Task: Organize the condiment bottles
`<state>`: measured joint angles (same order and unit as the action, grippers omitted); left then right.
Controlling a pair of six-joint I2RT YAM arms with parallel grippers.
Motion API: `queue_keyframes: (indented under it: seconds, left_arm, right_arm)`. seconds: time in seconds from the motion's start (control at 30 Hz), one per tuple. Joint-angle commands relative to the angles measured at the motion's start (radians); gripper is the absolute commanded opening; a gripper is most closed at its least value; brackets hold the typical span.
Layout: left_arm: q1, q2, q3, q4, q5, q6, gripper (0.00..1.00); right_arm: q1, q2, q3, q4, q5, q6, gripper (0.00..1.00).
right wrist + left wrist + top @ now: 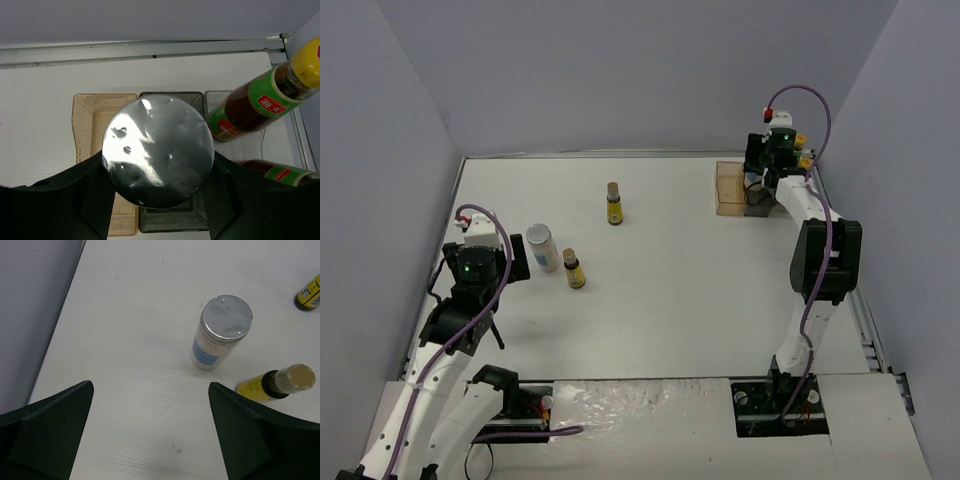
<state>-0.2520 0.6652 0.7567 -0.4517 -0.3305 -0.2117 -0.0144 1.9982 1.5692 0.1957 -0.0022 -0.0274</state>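
Observation:
My right gripper (157, 172) is shut on a silver-lidded shaker (157, 150) and holds it over the grey middle compartment (170, 220) of the tray (730, 190). Two dark red bottles with yellow caps (250, 102) (280, 172) are in the clear compartment on the right. My left gripper (150, 440) is open and empty over bare table. Just beyond it stand the second silver-lidded shaker (222, 332) (542, 247) and a yellow-labelled bottle with a tan cap (277, 382) (574, 270). The other yellow-labelled bottle (613, 203) stands mid-table.
The orange compartment (90, 115) on the tray's left shows nothing in it. The tray stands at the far right, near the back wall. The left wall (30, 315) runs close beside my left gripper.

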Motion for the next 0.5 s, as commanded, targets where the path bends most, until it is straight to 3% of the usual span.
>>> queue_keyframes:
  seconds: [0.0, 0.47]
  left_arm:
    - [0.008, 0.017, 0.03, 0.047, -0.013, 0.012, 0.97]
    - [0.008, 0.033, 0.029, 0.051, -0.006, 0.014, 0.97]
  right_arm:
    - [-0.02, -0.009, 0.073, 0.185, 0.047, 0.02, 0.0]
    - [-0.027, 0.075, 0.116, 0.251, 0.055, 0.015, 0.0]
